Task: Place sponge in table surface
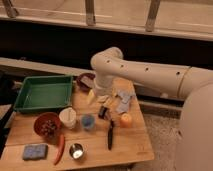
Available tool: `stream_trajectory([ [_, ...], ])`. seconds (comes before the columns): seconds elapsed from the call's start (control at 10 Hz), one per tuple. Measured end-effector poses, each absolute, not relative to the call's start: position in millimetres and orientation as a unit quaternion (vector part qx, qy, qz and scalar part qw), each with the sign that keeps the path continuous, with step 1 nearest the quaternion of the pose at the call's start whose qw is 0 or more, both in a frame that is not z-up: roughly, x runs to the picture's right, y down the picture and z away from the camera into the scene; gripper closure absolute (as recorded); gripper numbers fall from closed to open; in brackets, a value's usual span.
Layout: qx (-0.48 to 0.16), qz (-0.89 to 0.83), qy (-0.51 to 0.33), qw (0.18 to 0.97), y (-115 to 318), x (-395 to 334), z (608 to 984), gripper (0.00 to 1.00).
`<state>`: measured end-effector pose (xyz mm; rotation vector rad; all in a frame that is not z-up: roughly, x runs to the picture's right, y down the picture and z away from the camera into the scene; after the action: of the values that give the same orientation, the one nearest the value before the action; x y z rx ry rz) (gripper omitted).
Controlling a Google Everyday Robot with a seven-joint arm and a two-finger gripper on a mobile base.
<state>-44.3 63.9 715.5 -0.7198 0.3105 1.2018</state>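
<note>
Resting place, the table [131, 148]: a light wooden top that carries everything here, and it is the goal of the task.
Arm [150, 75]: a thick white limb that reaches in from the right and bends down over the middle of the table.
Tray [20, 100]: green, at the back left, with nothing visible in it.
Bowl [39, 121]: red, with dark bits inside, in front of the tray and just behind the sponge.
Sponge [35, 151]: blue-grey, flat on the wood at the near left corner. It touches nothing but the table and is well apart from the arm.
Gripper [102, 98]: over the clutter in the middle, behind the two cups [88, 121] and left of the orange [126, 120]. Its fingers are spread wide but not fully, and no object shows between them.
Done, as I judge it: the sponge already lies on the table, so the end state looks met as things stand.
Left, as I judge it: if a fresh pick and set-down is wanted, all of it remains. The gripper would have to cross to the near left corner, take the sponge, and lay it on bare wood.
Unclear: whether the gripper touches any of the small things beneath it.
</note>
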Motion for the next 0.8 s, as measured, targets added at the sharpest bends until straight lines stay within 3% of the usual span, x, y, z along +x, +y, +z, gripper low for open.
stream_trajectory([
  [0.3,-0.357,0.484,0.087,0.794,74,-112,677,0.20],
  [0.8,-0.358,0.483,0.084,0.795,75,-114,676,0.20],
])
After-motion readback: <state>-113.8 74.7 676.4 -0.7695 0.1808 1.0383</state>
